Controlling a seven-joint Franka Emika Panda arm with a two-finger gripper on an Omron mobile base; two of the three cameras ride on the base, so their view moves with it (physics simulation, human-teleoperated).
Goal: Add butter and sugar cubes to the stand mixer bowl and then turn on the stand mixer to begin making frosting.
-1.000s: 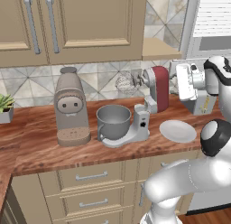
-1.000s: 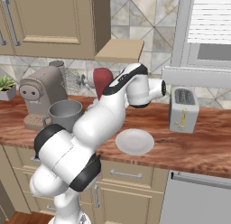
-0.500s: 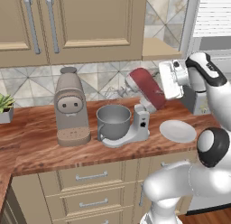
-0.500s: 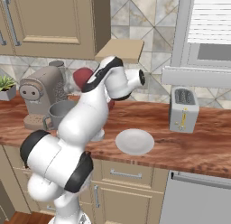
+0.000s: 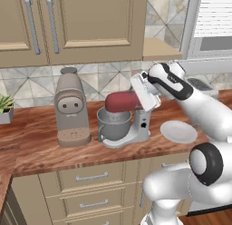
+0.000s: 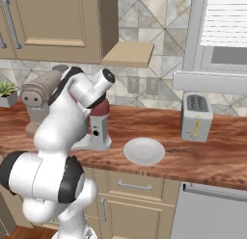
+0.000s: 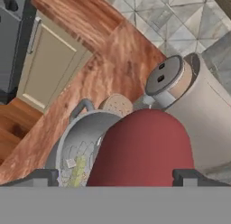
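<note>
Tipped-up red head of the stand mixer (image 5: 124,101) now down flat over the stand mixer bowl (image 5: 113,125). Left base view: bowl beside coffee machine (image 5: 70,108), plate (image 5: 178,131) near. Right base view: toaster (image 6: 196,117). Hand view: gripper (image 7: 117,177) spread wide, holding nothing; yellow bits inside bowl.

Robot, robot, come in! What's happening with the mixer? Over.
Tool open, right behind mixer head. Head down over bowl; yellow and white bits inside. Nothing in the way.
</note>
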